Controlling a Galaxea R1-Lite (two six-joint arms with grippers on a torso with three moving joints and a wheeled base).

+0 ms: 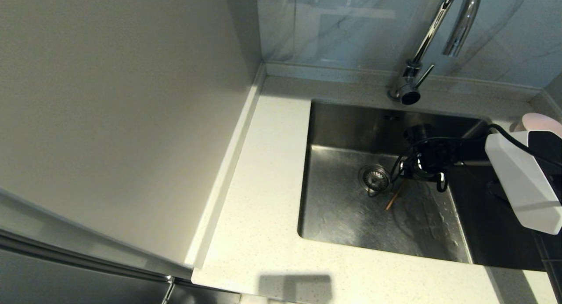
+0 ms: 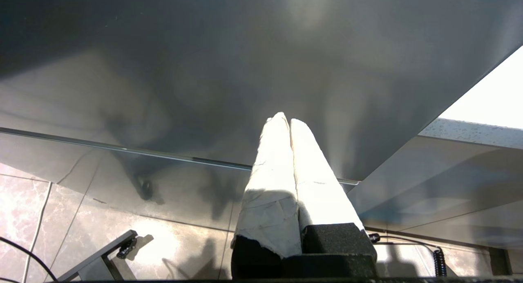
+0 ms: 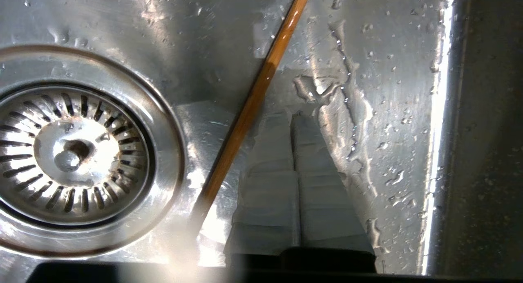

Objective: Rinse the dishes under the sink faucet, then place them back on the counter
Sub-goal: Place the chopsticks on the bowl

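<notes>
Item: chopstick, flat on wet sink floor by drain. My R tool, pressed together, empty, just beside it, prob. lining up pickup. L tool pressed together, parked.

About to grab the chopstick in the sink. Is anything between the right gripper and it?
Nothing visible. The right gripper is low in the sink, fingers together, with the chopstick lying bare just beside them, next to the drain. The fingers must open first.

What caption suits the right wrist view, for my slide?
Right gripper, fingers closed, beside a brown chopstick on the wet sink floor.
</notes>
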